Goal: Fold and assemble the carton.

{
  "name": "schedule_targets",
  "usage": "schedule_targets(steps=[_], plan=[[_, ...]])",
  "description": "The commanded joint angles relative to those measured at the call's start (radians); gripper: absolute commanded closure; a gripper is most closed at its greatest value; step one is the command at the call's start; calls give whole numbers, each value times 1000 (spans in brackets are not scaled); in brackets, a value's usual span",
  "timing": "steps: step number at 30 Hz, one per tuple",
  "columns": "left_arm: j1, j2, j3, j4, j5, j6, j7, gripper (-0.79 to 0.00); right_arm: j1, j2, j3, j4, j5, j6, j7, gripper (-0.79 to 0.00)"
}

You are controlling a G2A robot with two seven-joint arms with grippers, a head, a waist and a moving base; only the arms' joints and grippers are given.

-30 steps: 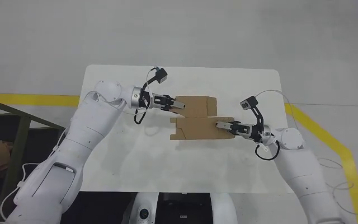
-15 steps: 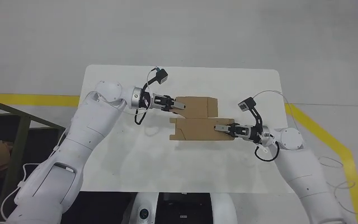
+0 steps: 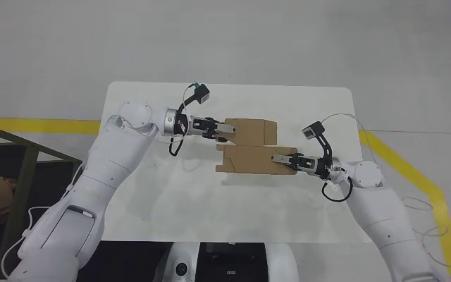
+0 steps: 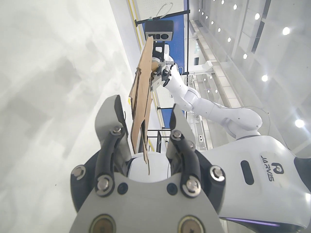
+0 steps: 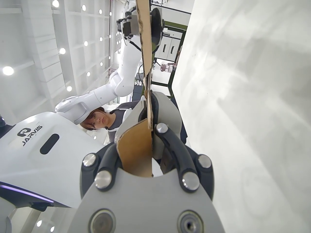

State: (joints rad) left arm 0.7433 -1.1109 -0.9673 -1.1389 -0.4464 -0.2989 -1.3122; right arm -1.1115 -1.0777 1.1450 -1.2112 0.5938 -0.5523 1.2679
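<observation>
My right gripper [image 5: 149,101] is clamped on the near end of the flat carton [image 3: 254,159], which is held over the table [image 3: 141,204]. My left gripper [image 4: 145,103] has its fingers apart, with the carton's far edge between them.

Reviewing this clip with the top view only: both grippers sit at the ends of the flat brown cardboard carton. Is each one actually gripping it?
Observer: The right gripper is. Its wrist view shows it pinched shut on the flat brown cardboard carton.
Operator: And the left?
Observer: No. The left gripper is open; the carton's edge lies between its fingers with a gap on each side.
Operator: Is it lying on the white table?
Observer: It looks raised: the left wrist view shows it edge-on, with space between it and the white table.
</observation>
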Motion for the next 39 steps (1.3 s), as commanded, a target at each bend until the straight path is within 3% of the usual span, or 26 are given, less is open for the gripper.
schedule_targets(steps=[1,28,39], plan=[[5,1,-3,-4,-3,-3,2,-785,0,1,-4,3,1,-2,-2,0],[32,11,-69,-82,-79,-34,-33,-785,27,-5,-55,73,-52,-17,-26,0],[16,7,-35,-93,36,-18,18,-785,27,-12,-79,41,-58,-17,-23,0]])
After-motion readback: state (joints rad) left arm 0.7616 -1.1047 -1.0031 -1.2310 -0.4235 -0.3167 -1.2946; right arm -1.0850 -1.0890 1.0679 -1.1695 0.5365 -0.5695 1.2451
